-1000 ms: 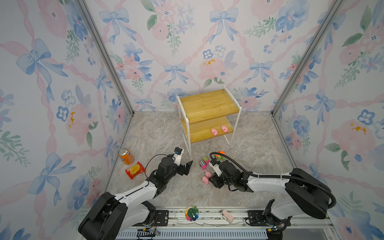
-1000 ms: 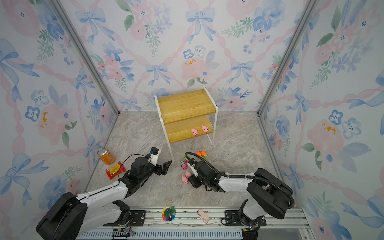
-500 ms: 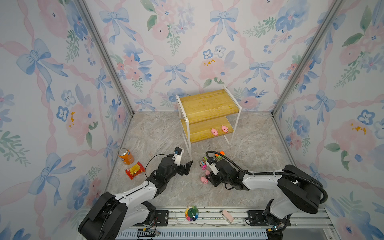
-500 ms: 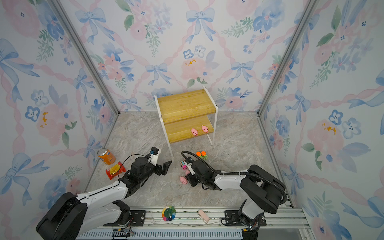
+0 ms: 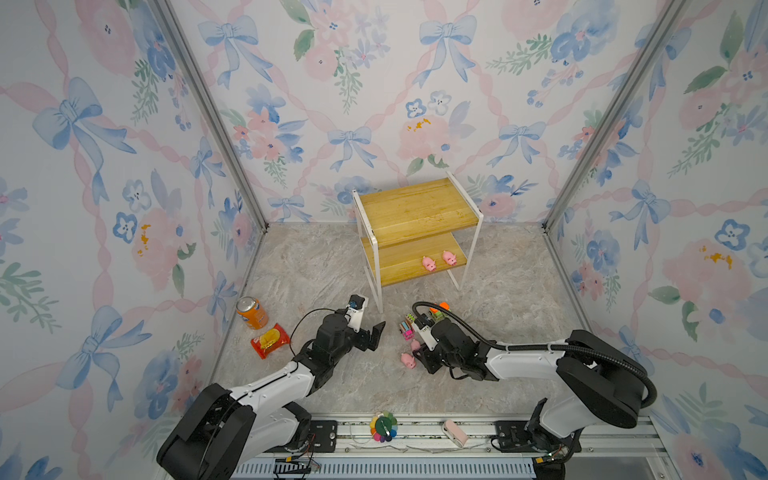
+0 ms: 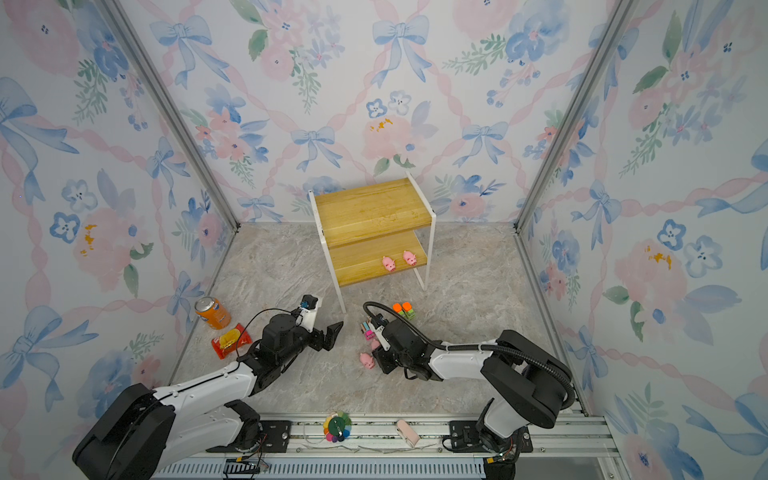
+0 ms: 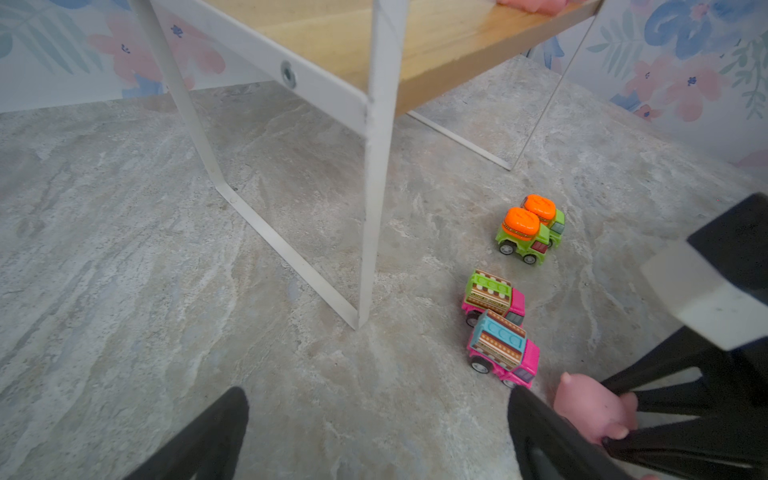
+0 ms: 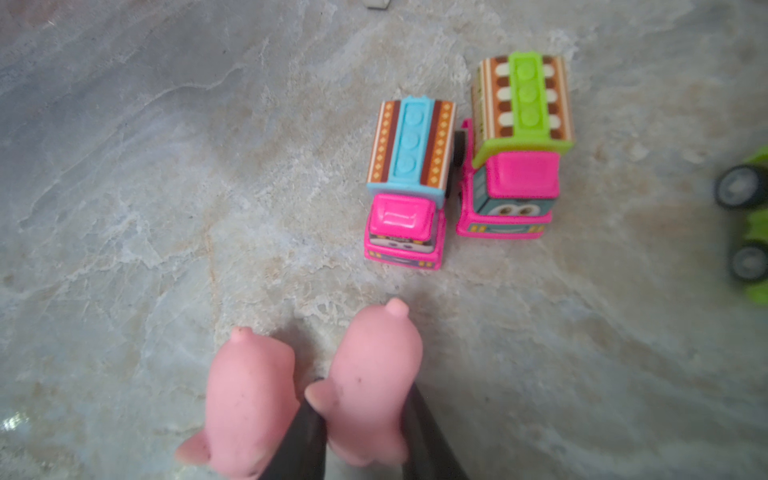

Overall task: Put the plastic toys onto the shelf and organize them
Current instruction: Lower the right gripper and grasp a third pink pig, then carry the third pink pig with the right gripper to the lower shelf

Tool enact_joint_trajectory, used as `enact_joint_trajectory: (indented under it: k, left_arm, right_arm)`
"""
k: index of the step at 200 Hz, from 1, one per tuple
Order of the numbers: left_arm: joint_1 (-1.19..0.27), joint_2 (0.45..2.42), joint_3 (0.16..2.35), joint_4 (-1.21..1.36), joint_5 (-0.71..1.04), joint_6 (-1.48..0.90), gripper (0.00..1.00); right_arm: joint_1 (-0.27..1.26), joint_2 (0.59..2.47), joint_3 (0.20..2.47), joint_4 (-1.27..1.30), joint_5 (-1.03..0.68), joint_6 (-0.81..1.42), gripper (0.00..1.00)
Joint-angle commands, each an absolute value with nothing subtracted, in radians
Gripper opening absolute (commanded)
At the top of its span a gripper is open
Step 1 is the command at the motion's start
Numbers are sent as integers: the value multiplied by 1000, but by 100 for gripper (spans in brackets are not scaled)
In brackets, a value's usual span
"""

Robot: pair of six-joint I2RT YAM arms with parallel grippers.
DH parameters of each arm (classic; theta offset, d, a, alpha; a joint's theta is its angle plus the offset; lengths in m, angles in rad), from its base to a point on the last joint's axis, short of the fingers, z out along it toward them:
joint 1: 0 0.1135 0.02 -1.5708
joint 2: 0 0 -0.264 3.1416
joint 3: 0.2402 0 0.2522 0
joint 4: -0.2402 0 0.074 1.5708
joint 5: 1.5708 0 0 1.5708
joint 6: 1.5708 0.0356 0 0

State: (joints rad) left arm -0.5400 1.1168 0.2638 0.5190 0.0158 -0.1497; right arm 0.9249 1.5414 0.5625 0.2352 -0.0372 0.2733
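The right gripper [image 8: 361, 419] was found closed on a pink pig [image 8: 374, 374], which was clamped between its two black fingers [image 8: 305, 440] low over the grey floor [image 8: 124, 208] (whether the pig was lifted or resting could not be told). A second pig [image 8: 249, 399] was seen just beside it, outside the grip. Right in front of both pigs, two pink trucks [image 8: 409, 183] were standing side by side, nearly touching each other, one with a blue top and one with a green top. A little farther, two green trucks [image 7: 523, 235] with orange tops were parked together on the floor, near the front leg of the shelf [image 5: 415, 208].

The left gripper [image 7: 376, 399] was held with its jaws wide apart and nothing between them, and it was pointed toward the shelf leg and the trucks.

In both top views the shelf was placed at the back, with a gap between it and the wall. Its upper board was bare, and two more pigs [image 5: 429, 263] were set side by side at the right end of its lower board. A soda can [image 5: 251, 312] and a snack packet [image 5: 270, 340] were seen at the left wall, well apart from the toys.
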Motion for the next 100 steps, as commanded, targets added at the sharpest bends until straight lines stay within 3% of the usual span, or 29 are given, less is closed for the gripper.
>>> enact_joint_trajectory:
  k: [1, 100]
  left_arm:
    - [-534, 1118, 267, 531, 8, -140, 98]
    - [-534, 1120, 266, 530, 14, -141, 98]
  right_arm:
    - [929, 1497, 554, 180, -35, 282, 29]
    - [816, 1201, 666, 25, -102, 176, 29]
